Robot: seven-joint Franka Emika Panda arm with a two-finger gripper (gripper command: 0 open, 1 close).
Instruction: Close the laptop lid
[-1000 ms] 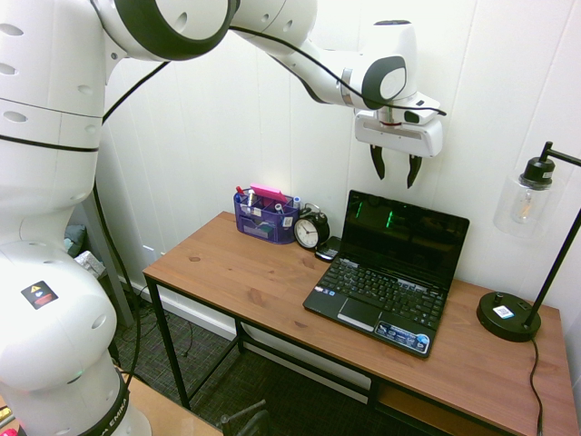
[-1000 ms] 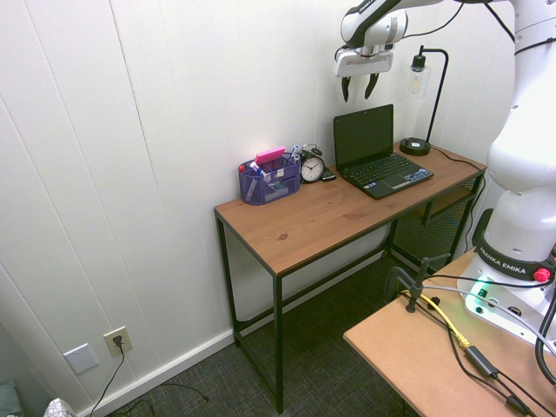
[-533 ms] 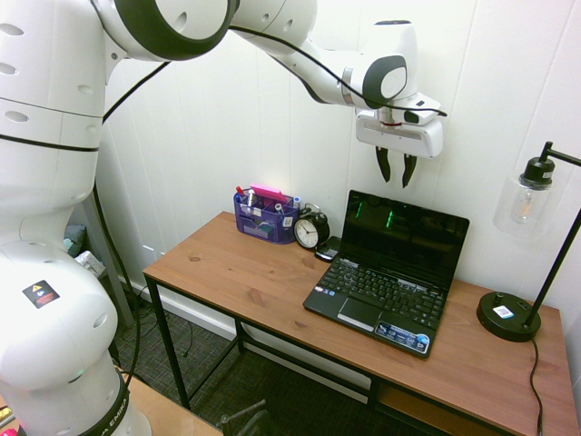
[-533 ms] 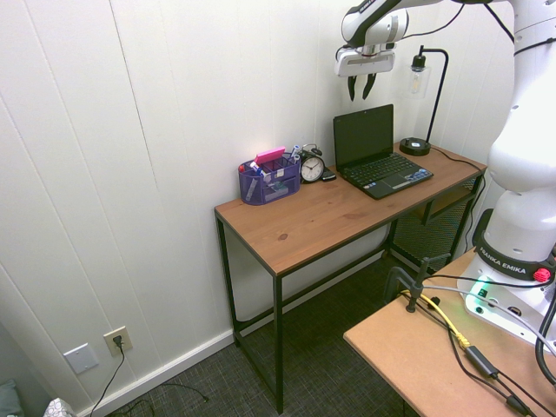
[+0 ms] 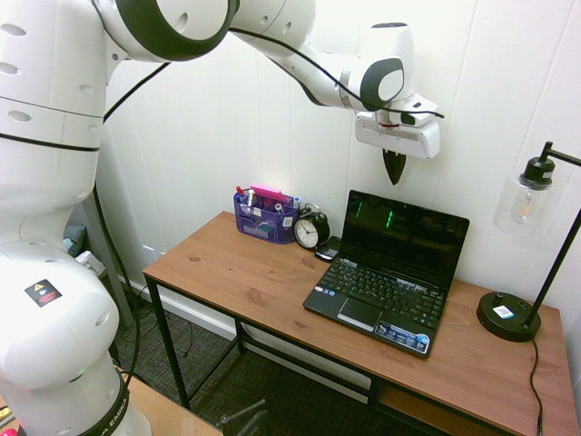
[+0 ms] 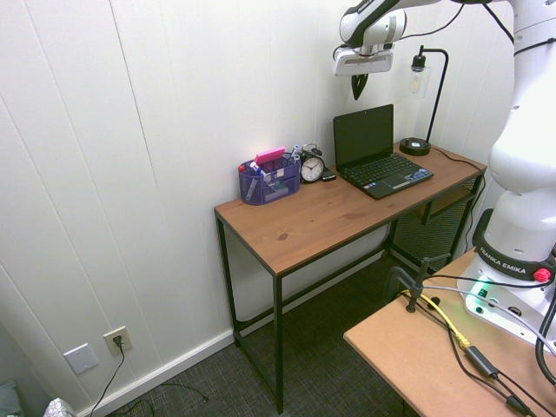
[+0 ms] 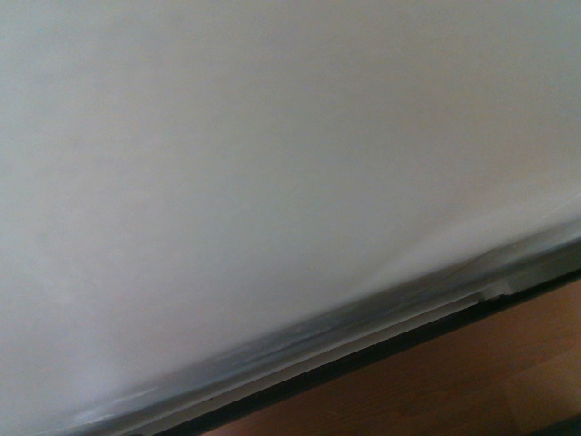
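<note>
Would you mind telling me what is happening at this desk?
The robot arm is here to close the laptop lid, but nothing is being handled at this moment. Its gripper hangs above the lid with its fingers shut on nothing, and the laptop stands open on the desk.
</note>
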